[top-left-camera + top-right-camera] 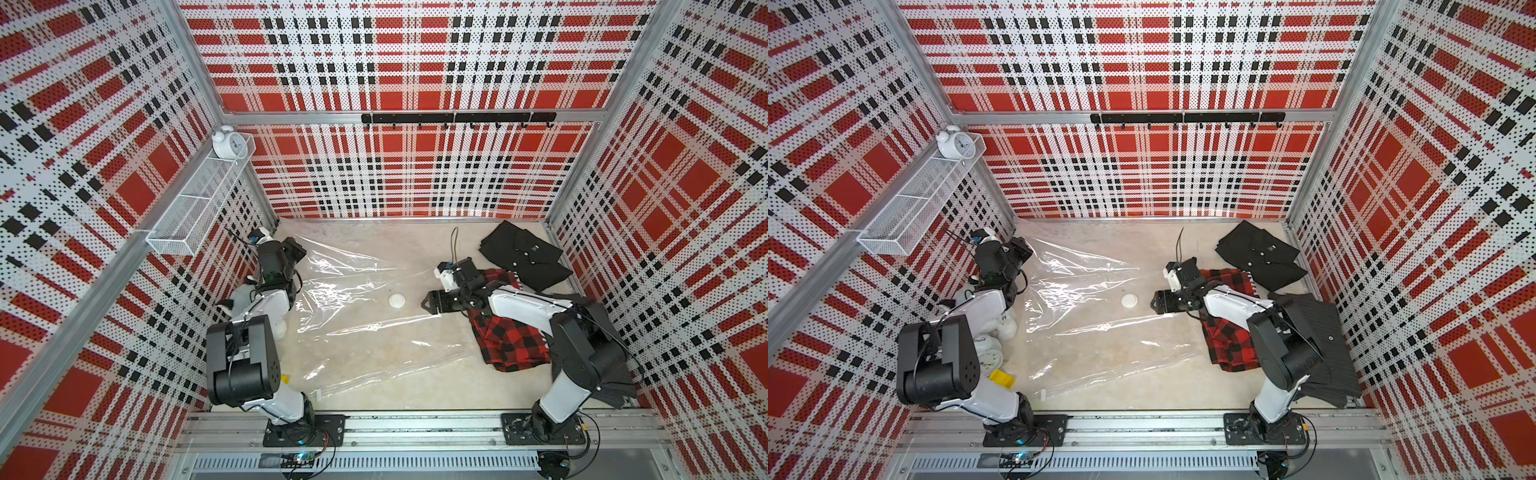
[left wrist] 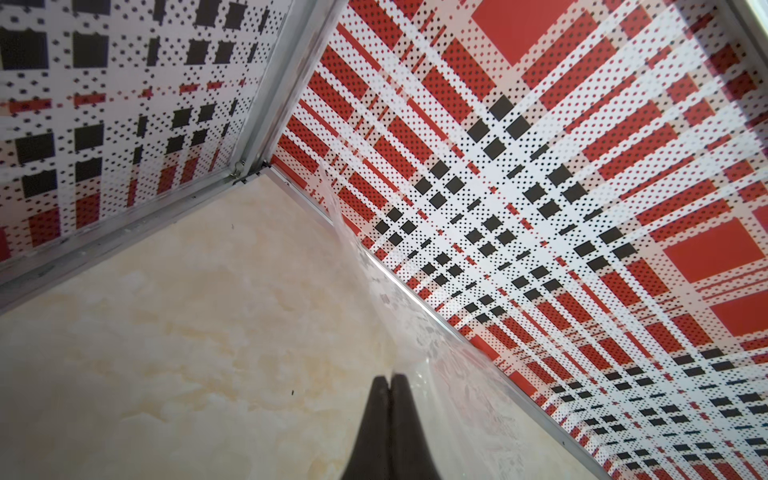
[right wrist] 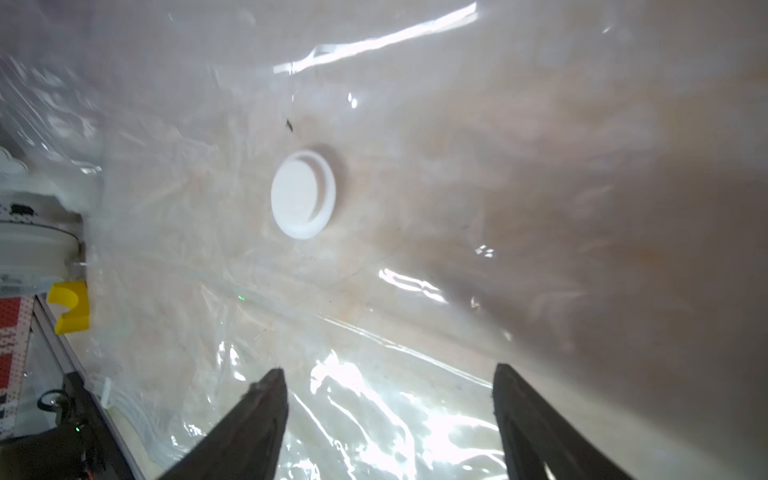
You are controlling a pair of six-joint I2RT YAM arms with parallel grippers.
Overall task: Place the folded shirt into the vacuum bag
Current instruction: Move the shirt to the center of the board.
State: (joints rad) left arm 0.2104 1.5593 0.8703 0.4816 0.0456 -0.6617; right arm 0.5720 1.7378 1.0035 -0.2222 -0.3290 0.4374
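Pinches bag [image 1: 353,316] with shut left pincer [image 2: 390,380], holds right pincer [image 3: 388,368] wide open, empty, valve [image 3: 302,194] just ahead, shirt [image 1: 509,340] behind.

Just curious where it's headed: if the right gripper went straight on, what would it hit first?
Likely the vacuum bag's clear film, just before its round white valve; depth is unclear.

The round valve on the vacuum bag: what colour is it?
The valve is plain white; the right wrist view shows it best.
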